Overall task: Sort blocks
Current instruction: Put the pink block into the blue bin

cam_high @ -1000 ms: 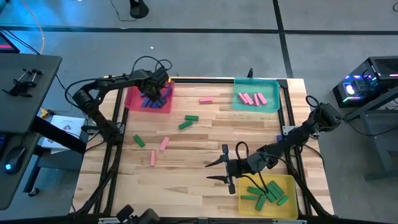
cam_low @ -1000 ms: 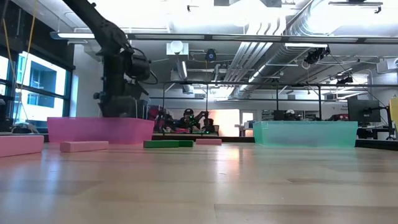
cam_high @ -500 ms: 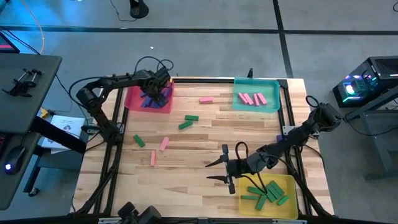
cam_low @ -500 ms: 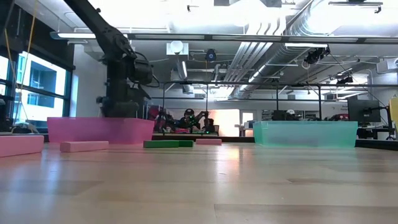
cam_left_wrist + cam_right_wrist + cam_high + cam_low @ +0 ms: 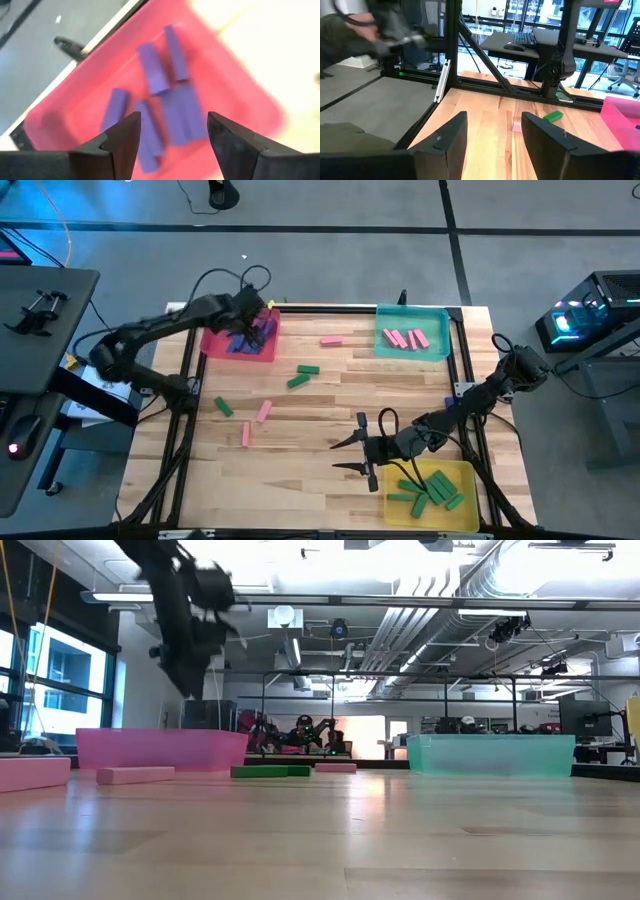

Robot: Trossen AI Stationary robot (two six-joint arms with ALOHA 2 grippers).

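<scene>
Purple blocks (image 5: pixel 165 107), small flat bars, lie clustered in the pink tray (image 5: pixel 215 340). Left gripper (image 5: pixel 172 132) hangs above them, fingers apart, empty. Right gripper (image 5: pixel 350 453) waits mid-table, fingers apart. Wooden table (image 5: pixel 320 405); open-ceilinged room behind.

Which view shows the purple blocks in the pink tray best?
The left wrist view: the purple blocks lie plainly in the pink tray. The high view shows them small and partly covered. The low view shows only the tray's wall; the right wrist view shows none.
</scene>
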